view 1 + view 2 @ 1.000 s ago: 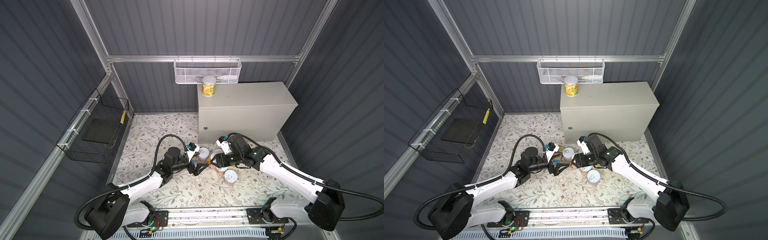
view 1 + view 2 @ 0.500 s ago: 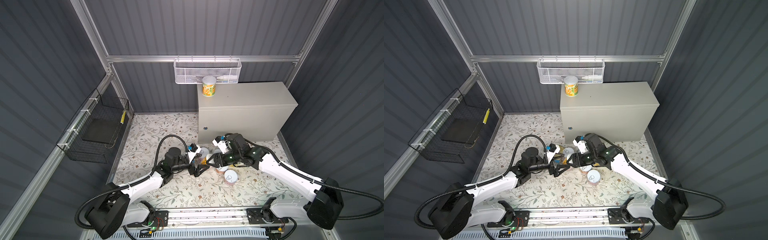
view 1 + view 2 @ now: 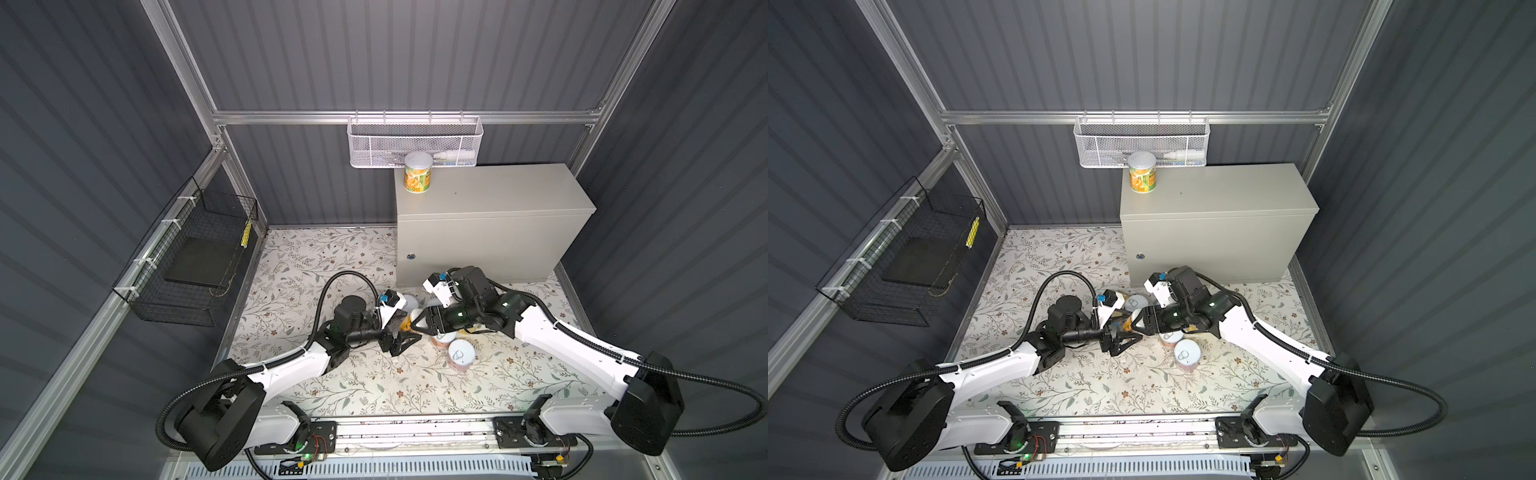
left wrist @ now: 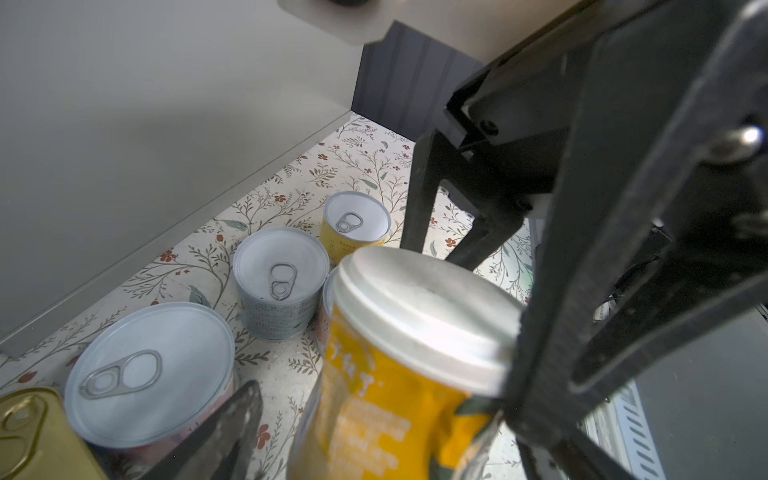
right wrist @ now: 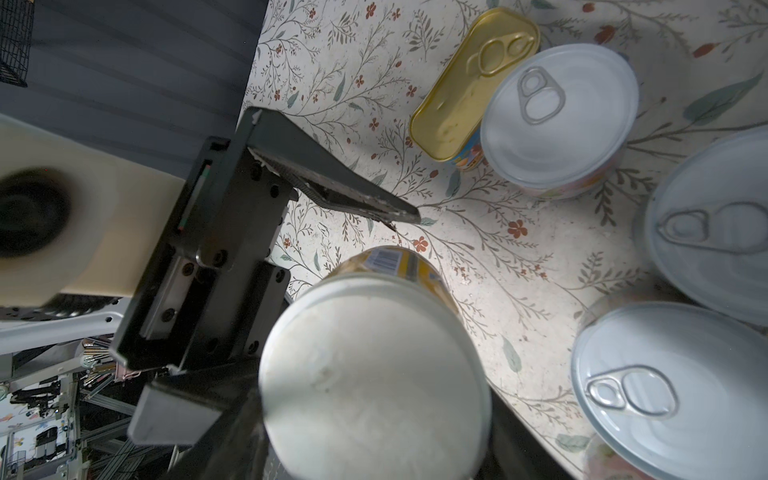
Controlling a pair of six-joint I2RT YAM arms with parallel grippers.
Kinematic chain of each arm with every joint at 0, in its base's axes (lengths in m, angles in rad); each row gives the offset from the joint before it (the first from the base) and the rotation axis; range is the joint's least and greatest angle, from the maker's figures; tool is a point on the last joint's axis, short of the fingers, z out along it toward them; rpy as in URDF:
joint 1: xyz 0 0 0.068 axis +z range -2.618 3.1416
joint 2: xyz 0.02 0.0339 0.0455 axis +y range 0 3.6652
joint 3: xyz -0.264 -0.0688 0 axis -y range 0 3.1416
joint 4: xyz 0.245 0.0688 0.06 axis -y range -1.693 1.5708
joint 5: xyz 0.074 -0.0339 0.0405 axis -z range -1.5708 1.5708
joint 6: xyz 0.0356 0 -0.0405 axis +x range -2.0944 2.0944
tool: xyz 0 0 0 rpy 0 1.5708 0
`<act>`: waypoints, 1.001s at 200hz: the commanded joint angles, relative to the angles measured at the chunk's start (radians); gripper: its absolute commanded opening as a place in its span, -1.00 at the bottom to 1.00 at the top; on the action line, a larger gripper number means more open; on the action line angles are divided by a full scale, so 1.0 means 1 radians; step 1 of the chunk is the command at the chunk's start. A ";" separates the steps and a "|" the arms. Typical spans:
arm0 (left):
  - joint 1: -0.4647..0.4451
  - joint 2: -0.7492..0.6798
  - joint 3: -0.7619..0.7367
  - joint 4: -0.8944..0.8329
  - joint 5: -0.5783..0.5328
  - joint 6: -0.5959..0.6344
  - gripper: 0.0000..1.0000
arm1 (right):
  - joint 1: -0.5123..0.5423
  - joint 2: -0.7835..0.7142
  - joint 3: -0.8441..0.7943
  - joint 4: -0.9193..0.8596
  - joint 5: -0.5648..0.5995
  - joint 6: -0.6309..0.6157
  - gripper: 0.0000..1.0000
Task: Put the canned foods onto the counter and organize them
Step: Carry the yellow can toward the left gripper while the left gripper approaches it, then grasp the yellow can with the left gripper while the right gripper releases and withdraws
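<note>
My right gripper [image 3: 420, 325] is shut on a tall yellow can [image 4: 399, 374] with a white lid [image 5: 370, 374], holding it low over the floral floor. My left gripper [image 3: 409, 330] is open around that same can. One of its fingers [image 4: 232, 419] stands a little off the label. On the floor behind lie a blue-grey can [image 4: 278, 282], a small yellow can [image 4: 355, 224], a wide pink-sided can [image 4: 145, 374] and a flat gold tin [image 5: 469, 83]. An orange-labelled can [image 3: 417, 174] stands upright on the back left corner of the counter [image 3: 498, 195], seen in both top views.
Two more cans [image 3: 460, 357] stand on the floor just right of the grippers. A white mesh basket [image 3: 415, 141] hangs on the back wall above the counter. A black wire basket [image 3: 195, 262] hangs on the left wall. The counter's front [image 3: 1204, 249] rises close behind the cans.
My right gripper has carried the yellow can to the left, between the left gripper's fingers. The left jaws have narrowed around it.
</note>
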 commanded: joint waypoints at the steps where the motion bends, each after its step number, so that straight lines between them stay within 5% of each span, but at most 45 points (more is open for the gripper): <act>1: -0.006 0.014 0.032 0.006 -0.016 0.011 0.80 | -0.001 0.006 0.046 0.050 -0.047 0.005 0.07; 70: -0.012 0.064 0.056 -0.004 0.007 0.004 0.67 | -0.001 0.018 0.057 0.050 -0.049 0.003 0.06; 157: -0.012 0.071 0.067 -0.020 -0.018 -0.010 0.16 | -0.001 0.041 0.060 0.093 -0.057 0.021 0.04; 200: -0.012 0.078 0.075 -0.030 -0.052 -0.029 -0.10 | -0.001 0.038 0.055 0.089 -0.036 0.023 0.23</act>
